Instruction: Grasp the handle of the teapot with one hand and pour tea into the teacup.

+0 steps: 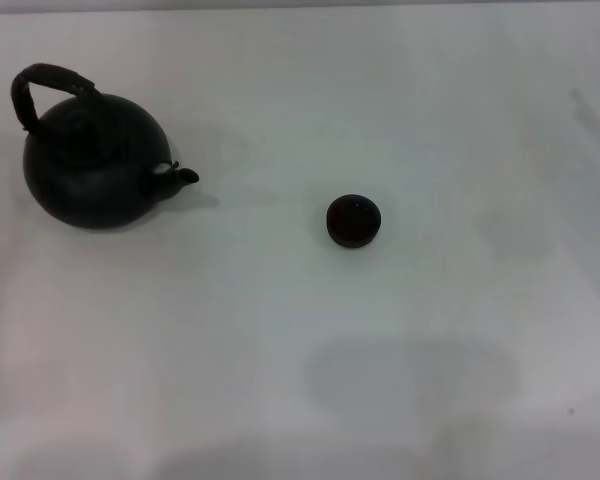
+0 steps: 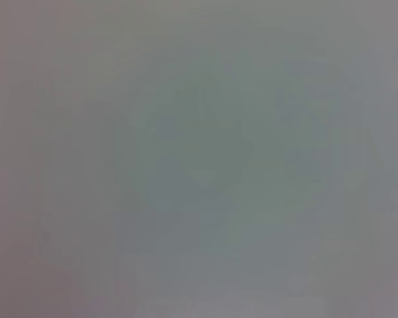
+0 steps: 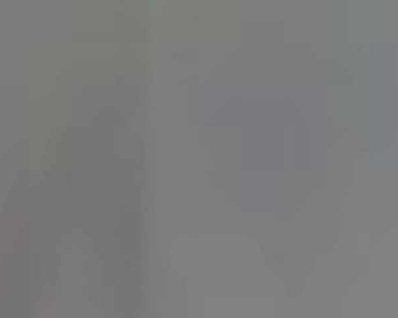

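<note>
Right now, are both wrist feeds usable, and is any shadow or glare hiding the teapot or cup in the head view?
Head view: teapot and teacup read clearly; soft shadows on the table hide neither. Left wrist view: featureless grey blur. Right wrist view: the same, no object discernible.

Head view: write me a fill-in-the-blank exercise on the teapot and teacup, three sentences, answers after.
1. The teapot stands on the robot's ____ side of the white table.
2. Its spout points toward the ____.
3. The arched handle is held by ____ pincer; neither arm shows in this view.

Missing words: left; teacup; no
</note>
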`<state>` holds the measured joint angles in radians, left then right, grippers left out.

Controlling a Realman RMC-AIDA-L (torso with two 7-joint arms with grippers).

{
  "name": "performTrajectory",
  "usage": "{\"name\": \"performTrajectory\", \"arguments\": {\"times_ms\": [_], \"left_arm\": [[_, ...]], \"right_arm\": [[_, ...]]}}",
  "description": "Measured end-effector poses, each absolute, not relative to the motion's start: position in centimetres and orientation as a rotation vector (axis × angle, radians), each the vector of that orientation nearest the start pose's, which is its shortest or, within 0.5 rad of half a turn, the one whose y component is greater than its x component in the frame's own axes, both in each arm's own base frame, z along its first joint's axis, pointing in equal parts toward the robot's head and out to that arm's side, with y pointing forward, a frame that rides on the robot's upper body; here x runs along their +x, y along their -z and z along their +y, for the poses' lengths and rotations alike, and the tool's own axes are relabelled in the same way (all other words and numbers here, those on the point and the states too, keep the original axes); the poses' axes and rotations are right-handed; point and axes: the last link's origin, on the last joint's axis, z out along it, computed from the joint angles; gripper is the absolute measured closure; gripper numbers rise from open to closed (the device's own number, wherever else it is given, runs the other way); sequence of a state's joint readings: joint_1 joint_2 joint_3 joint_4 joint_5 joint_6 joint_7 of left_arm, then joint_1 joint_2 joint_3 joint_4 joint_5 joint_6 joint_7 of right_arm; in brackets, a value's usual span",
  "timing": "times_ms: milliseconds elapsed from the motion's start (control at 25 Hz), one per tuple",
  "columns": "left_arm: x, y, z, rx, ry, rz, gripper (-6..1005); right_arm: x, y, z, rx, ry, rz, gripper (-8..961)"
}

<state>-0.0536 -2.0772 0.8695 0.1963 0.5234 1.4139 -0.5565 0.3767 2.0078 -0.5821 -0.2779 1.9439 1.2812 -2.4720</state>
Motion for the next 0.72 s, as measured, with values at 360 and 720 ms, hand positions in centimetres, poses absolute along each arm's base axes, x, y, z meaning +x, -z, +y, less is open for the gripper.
{"name": "performTrajectory", "arguments": {"times_ms": [360, 720], "left_arm": [[-41.4, -7.1, 22.2, -1.161, 0.801, -0.664, 198], [-40.5, -6.9, 24.1, -1.157, 0.763, -0.600, 199]], "right_arm": [[36.7, -8.7, 27.8, -1.564, -0.877, 0.388, 109], [37.2, -7.2, 25.4, -1.560, -0.819, 0.345, 111]]}}
